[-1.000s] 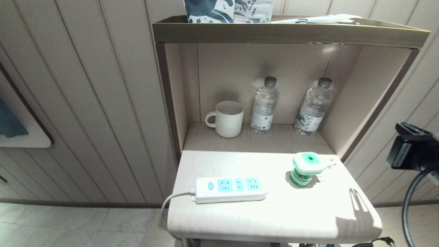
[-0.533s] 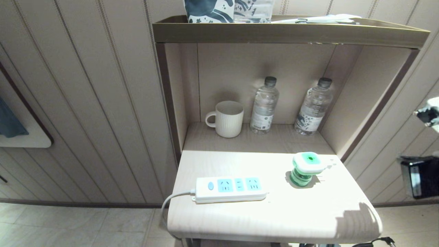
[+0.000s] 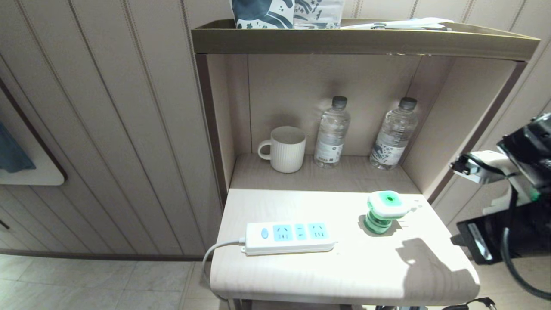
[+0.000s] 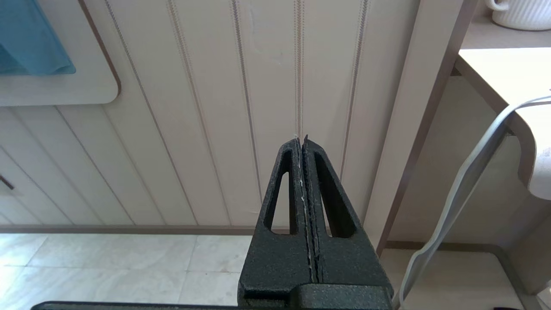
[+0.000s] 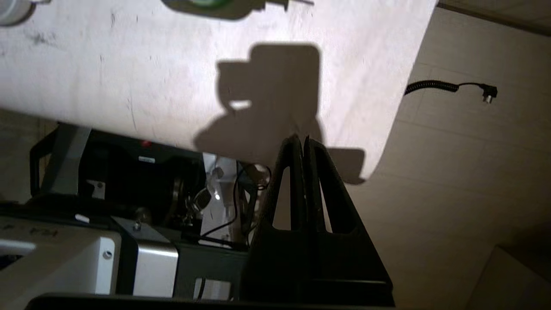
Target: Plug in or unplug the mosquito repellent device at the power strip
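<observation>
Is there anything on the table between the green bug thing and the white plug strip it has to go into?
No. The mosquito repellent device stands to the right of the power strip, with only bare table between them. The mug and bottles sit farther back.

— What's carrying everything?

— A pale wood-grain table [image 3: 301, 280] with rounded front corners, running back into a recessed shelf niche [image 3: 344, 174].

— And on the table?

— The power strip [image 3: 288, 237] lies flat near the front left, its white cord [image 3: 215, 249] dropping over the left edge. The mosquito repellent device [image 3: 384, 212] stands to its right, apart from it.

— Farther back?

— A ribbed mug [image 3: 285, 149] and two water bottles [image 3: 331, 132], upright in the niche.
</observation>
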